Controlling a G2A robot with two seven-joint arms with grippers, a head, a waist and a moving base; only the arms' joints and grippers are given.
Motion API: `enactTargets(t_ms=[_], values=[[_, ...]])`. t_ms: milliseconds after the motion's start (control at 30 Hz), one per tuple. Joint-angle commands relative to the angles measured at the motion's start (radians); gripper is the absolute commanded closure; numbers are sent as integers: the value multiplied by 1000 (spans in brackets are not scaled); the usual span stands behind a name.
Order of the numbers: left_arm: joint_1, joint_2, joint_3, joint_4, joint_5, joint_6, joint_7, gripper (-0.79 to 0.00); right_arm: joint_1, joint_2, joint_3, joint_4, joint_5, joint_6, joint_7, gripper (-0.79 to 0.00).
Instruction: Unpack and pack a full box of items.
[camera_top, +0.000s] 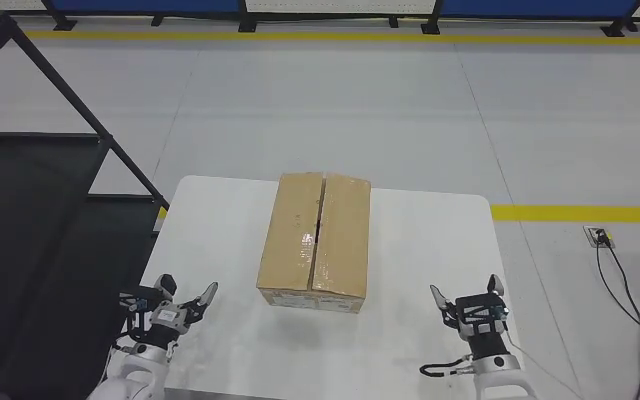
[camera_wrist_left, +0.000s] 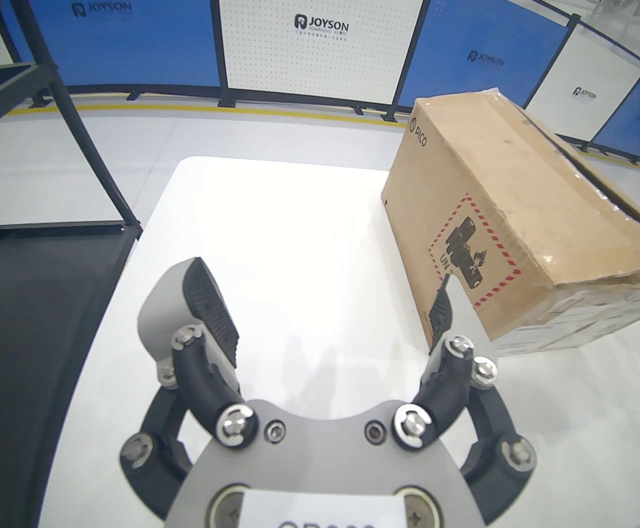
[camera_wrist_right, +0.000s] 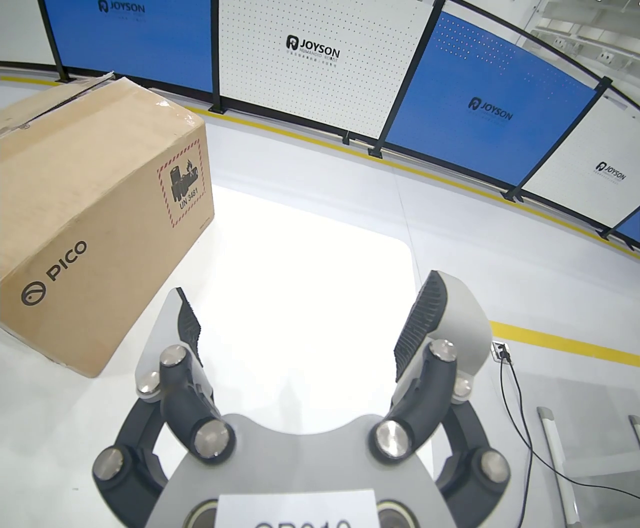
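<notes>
A brown cardboard box (camera_top: 316, 240) stands in the middle of the white table (camera_top: 430, 260), its top flaps folded down with a dark seam between them. My left gripper (camera_top: 186, 293) hovers over the table's near left corner, open and empty, well short of the box (camera_wrist_left: 500, 210). At the near right corner my right gripper (camera_top: 466, 292) is open too, with nothing between its fingers, and the box (camera_wrist_right: 95, 220) lies off to its side. In the wrist views the left gripper (camera_wrist_left: 322, 292) and right gripper (camera_wrist_right: 305, 307) both point over bare table.
A black metal rack (camera_top: 60, 200) stands against the table's left side. A yellow floor line (camera_top: 560, 212) and a floor socket with a black cable (camera_top: 600, 238) lie to the right. Blue and white panels (camera_wrist_right: 320, 65) fence the area beyond.
</notes>
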Motion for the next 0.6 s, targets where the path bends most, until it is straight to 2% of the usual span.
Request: enactTargets(t_ms=[0,267,500,567], values=[[-21,-6,15,27,25,65,18,-785,7,-3,-2,5,29,7,-21,-785],[-157,-26,147,138,71,98,25,-785,62,-17,-59,23,43,-16,-58,-785],[-255,-52,246,211,33,143,32,-785,45,-22,-81,3,-2,-25,-98,-785],[-260,-53,249,215,33,147,30,-785,45,-22,-81,3,-2,-25,-98,-785]])
